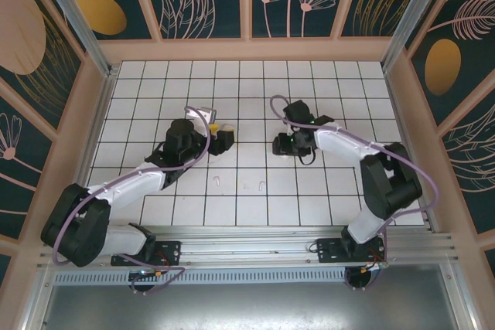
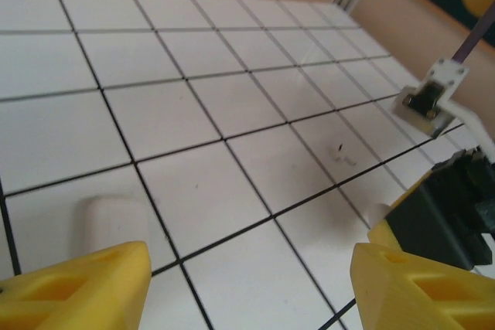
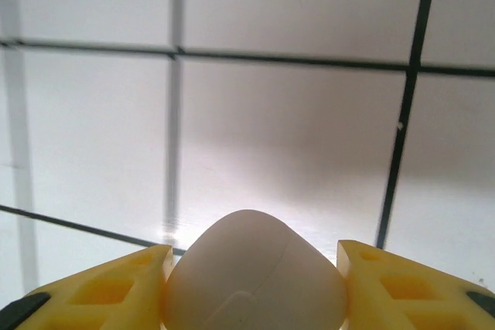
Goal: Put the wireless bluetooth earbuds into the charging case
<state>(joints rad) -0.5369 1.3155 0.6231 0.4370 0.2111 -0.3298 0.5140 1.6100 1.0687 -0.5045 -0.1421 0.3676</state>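
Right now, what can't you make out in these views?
Top view: earbuds too small to count or orient.
Right wrist: white case in the right gripper, cut by the bottom edge; lid state unclear.
Left wrist: white blob blurred, partly behind the left gripper.

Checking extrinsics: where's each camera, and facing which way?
Top external: above and behind, looking down on white tiled table; both arms, left gripper, right gripper.
Left wrist: low, looking across tiles; own open yellow fingers.
Right wrist: close over tiles; fingers flank white rounded plastic charging case.
Shared: top and left wrist both show right gripper.
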